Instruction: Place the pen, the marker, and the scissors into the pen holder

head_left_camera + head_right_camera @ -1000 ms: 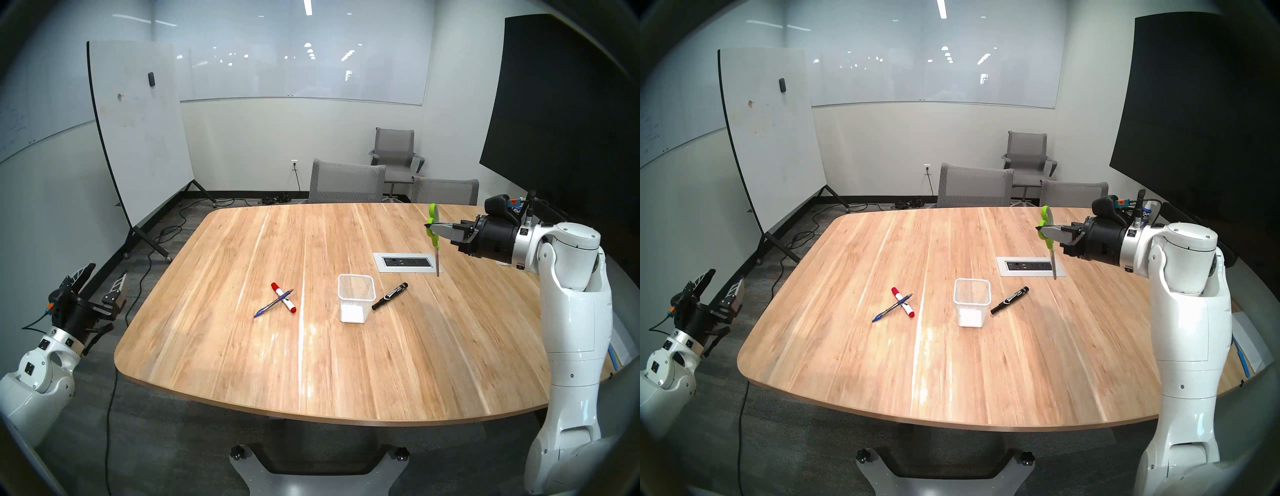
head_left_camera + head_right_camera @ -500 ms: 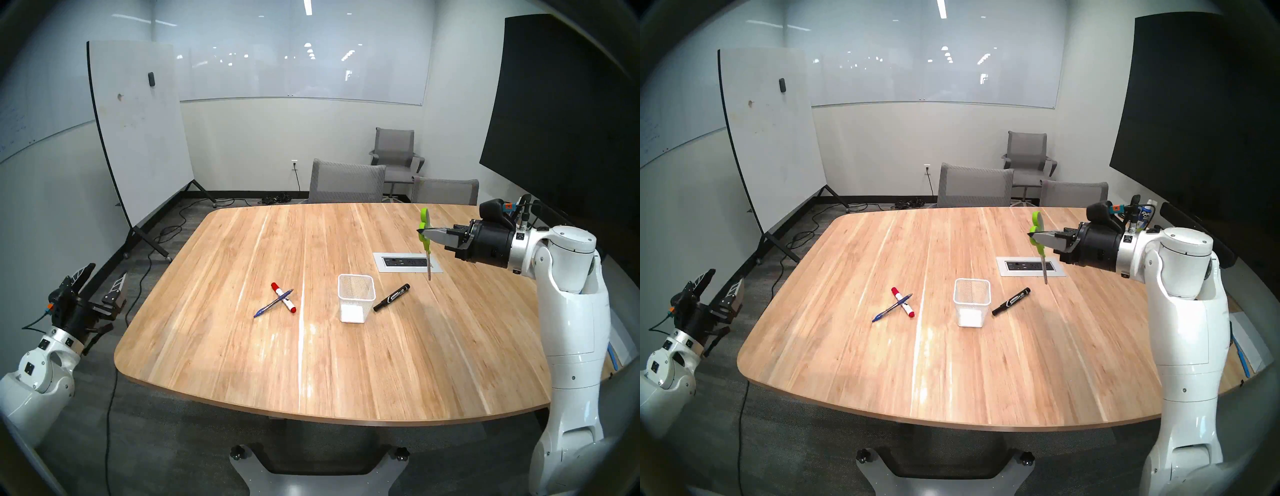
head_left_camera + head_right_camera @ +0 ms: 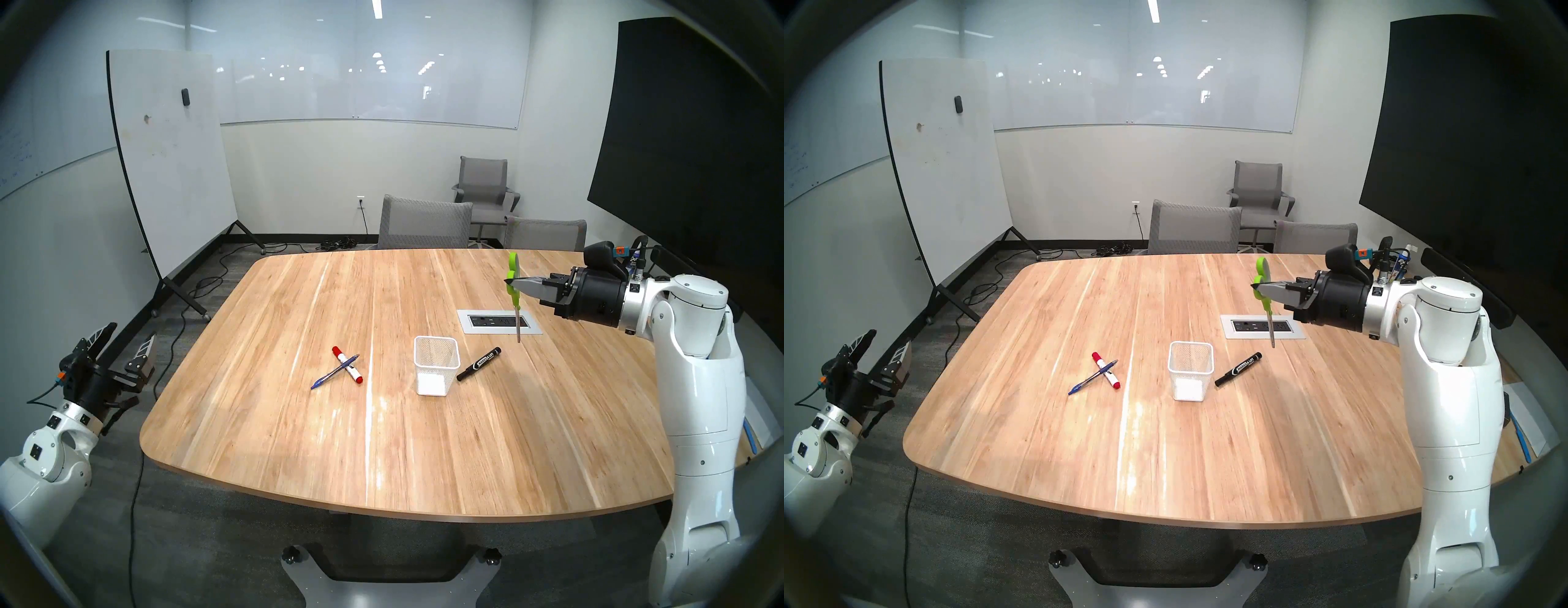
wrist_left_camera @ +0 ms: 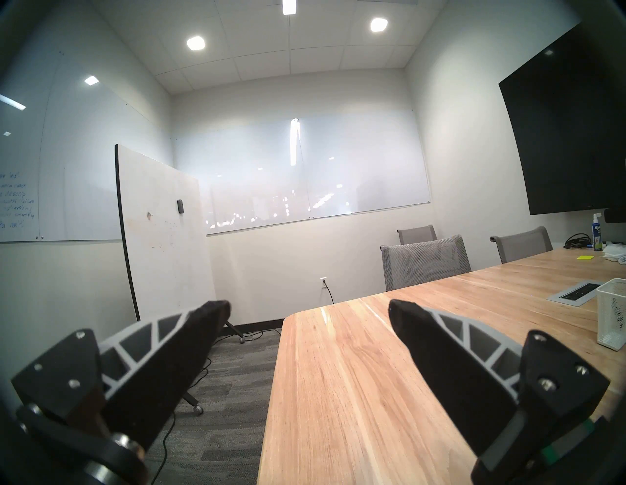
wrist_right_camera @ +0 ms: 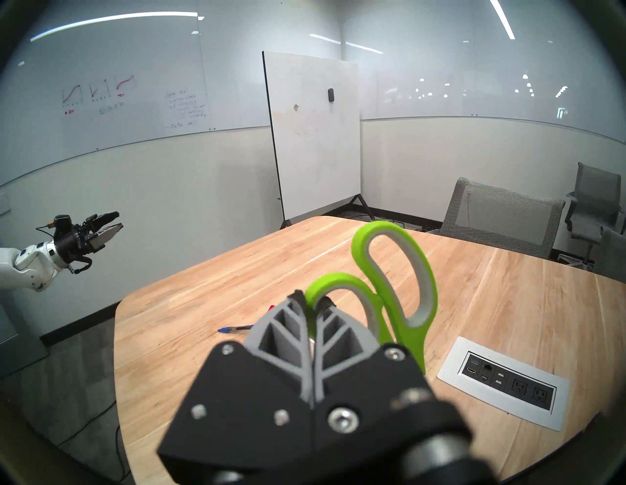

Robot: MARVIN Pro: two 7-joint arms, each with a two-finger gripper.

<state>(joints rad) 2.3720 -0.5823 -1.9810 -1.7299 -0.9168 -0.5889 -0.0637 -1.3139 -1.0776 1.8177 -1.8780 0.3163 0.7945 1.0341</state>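
Right gripper, jaws clamping lime-green-handled scissors, is hanging them blades-down above the wooden tabletop; left gripper is idling, jaws wide.

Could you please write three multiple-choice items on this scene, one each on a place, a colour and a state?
1. Where does the black marker lie?
A. inside the pen holder
B. on the table, right of the pen holder
C. across the blue pen

2. What colour are the scissors' handles?
A. lime green
B. orange
C. black

3. How does the right gripper stand?
A. open and empty
B. shut on the scissors
C. shut on the blue pen

Key:
1 B: it lies on the table beside the pen holder.
2 A: the scissors have green loops lined with grey.
3 B: the right gripper pinches a handle loop, blades hanging down, while the pen lies across the red-ended marker.
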